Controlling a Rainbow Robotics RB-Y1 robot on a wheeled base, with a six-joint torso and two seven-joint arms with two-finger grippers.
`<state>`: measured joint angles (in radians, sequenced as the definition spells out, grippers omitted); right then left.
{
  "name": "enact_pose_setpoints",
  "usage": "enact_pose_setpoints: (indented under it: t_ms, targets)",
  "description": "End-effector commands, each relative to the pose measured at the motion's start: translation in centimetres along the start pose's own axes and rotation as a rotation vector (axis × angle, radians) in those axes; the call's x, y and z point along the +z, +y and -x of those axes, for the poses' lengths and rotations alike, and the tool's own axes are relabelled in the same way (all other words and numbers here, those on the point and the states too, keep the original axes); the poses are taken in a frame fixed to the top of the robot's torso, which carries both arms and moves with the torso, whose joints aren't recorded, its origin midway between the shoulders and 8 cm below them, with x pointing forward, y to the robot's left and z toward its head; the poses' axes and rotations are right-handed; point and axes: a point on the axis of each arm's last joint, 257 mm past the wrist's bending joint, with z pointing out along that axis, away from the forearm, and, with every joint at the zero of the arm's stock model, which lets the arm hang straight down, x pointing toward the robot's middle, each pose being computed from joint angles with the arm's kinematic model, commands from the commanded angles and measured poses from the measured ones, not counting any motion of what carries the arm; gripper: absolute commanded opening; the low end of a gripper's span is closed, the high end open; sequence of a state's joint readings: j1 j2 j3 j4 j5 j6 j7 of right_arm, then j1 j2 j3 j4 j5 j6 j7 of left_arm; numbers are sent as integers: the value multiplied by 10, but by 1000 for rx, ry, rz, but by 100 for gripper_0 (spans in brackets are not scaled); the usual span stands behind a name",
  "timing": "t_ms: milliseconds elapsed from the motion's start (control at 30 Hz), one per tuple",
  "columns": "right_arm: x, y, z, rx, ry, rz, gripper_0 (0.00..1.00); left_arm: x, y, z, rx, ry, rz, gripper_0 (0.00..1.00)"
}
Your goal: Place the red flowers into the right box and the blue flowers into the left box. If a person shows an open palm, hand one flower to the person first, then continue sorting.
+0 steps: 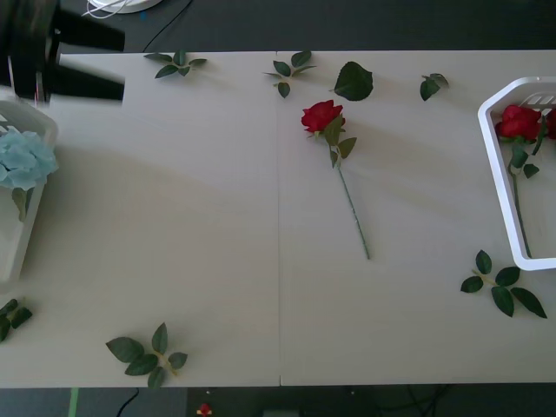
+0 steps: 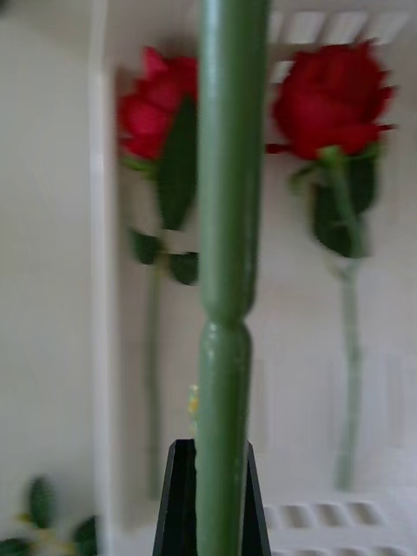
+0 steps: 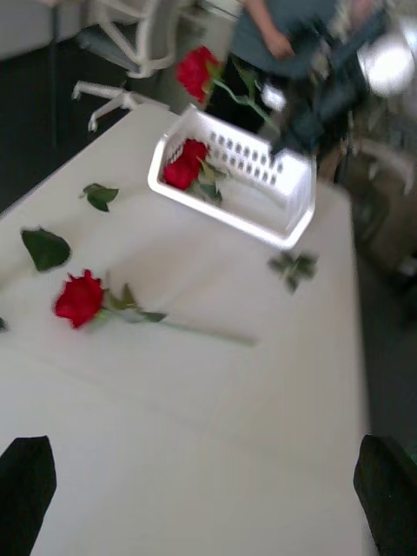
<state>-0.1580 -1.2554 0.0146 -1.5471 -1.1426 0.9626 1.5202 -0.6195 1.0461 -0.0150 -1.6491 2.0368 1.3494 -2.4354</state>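
Right box holds 2 red flowers (lying flat).

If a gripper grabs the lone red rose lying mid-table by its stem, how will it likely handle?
The red rose lying on the table is probably light: a thin stem and a small head. The long stem would likely flex, and the head end might droop if it is gripped near the tip. Its leaves should keep it from rolling when nudged. The left gripper, open, hovers nearby.

Pale table, centre seam – dark floor beyond; white chair base behind.
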Motion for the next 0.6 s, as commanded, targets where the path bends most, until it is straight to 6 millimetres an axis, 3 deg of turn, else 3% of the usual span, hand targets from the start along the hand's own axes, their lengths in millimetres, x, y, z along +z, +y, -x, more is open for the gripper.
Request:
enact_pose_setpoints:
  t_ms: [33, 333, 500, 533, 600]
  targets:
    - [-6, -38, -6, 24, 25, -118, 0, -11, 6, -53, 37, 72, 19, 100]
    - [9, -71, -25, 13, 36, -200, 0, -14, 13, -98, -30, 129, 25, 100]
    - [11, -75, -26, 13, 39, -212, 0, -23, 24, -111, -77, 137, 53, 100]
    - [11, -76, -27, 10, 40, -216, 14, -24, 26, -115, -89, 139, 57, 100]
    - [10, -75, -24, 11, 35, -215, 100, -25, 27, -123, -109, 149, 59, 100]
